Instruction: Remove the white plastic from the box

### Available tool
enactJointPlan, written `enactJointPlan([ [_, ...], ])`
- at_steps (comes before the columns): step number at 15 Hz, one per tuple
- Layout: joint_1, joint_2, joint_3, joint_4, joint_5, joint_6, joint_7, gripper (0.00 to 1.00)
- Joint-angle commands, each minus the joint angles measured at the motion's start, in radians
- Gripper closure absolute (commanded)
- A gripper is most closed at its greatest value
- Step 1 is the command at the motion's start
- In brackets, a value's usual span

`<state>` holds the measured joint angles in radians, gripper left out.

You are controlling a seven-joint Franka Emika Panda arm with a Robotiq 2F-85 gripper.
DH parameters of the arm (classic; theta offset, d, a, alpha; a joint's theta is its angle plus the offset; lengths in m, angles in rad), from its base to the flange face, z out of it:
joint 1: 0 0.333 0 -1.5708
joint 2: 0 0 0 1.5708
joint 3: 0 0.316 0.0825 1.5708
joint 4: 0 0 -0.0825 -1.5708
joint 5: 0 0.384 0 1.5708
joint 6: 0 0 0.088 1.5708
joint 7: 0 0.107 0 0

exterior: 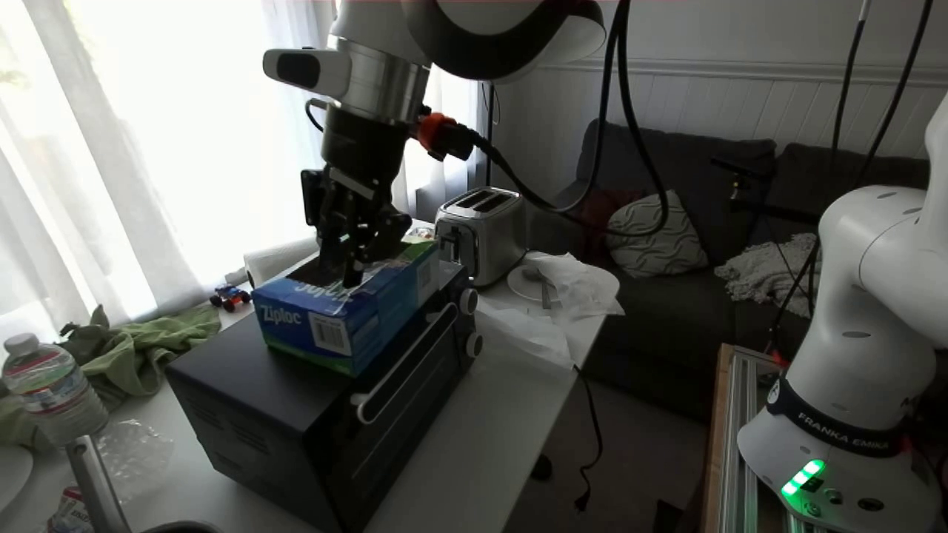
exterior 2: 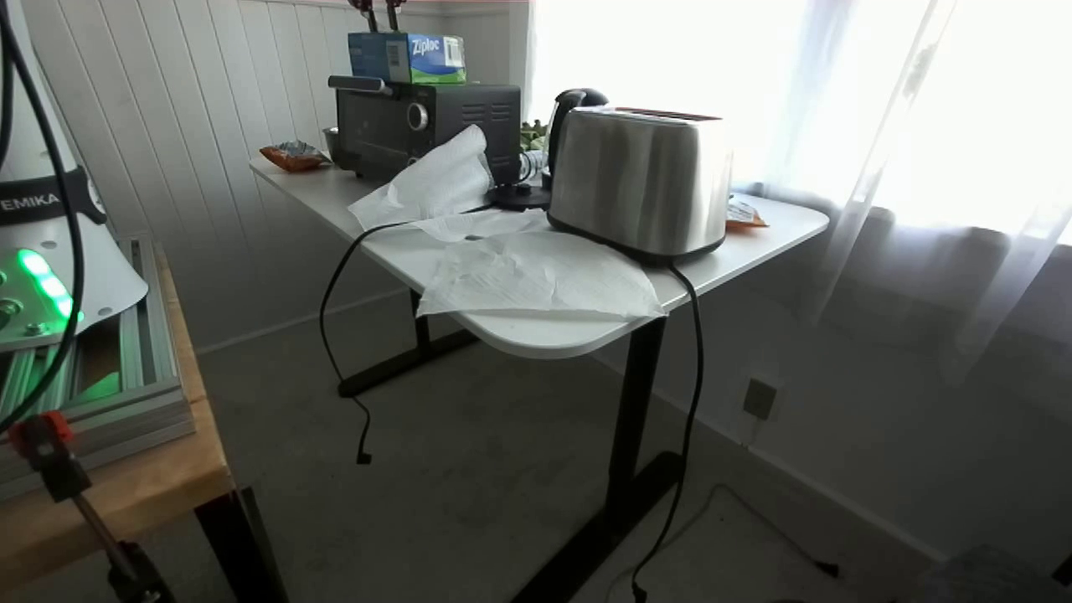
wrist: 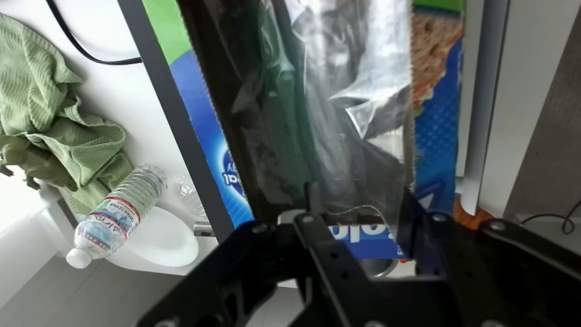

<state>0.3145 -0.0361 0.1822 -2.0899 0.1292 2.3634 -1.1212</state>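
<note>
The blue and green Ziploc box (exterior: pixel 285 323) lies on top of the black toaster oven with its top open. It also shows in an exterior view (exterior 2: pixel 435 55) and in the wrist view (wrist: pixel 438 154). Clear, whitish plastic (wrist: pixel 338 113) lies inside the opening, with a greenish part beside it. My gripper (exterior: pixel 342 268) points down at the box's opening, near the end with the Ziploc lettering. In the wrist view, my gripper (wrist: pixel 361 204) has its fingers apart, with a loose edge of the plastic between them. Whether the fingertips touch the plastic is unclear.
The toaster oven (exterior: pixel 244 377) has a front handle and knobs. A silver toaster (exterior: pixel 481 233) stands behind it on the white table. White packing sheets (exterior: pixel 529 337) and a plate lie alongside. A water bottle (exterior: pixel 55 389), green cloth (exterior: pixel 141 355) and toy truck (exterior: pixel 229 297) are opposite.
</note>
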Motion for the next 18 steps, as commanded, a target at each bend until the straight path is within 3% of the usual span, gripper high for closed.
enactJointPlan([
  [1,-0.022,0.001,0.02,0.013,-0.021,-0.017,-0.017,0.88],
  [2,-0.022,0.001,0.02,0.013,-0.022,-0.017,-0.018,0.95],
  [4,-0.023,0.001,0.021,0.014,-0.026,-0.018,-0.019,1.0],
  [12,-0.051,-0.072,0.005,0.055,-0.123,-0.081,-0.016,1.0],
  [18,-0.084,-0.111,-0.014,0.179,-0.191,-0.164,-0.024,1.0],
])
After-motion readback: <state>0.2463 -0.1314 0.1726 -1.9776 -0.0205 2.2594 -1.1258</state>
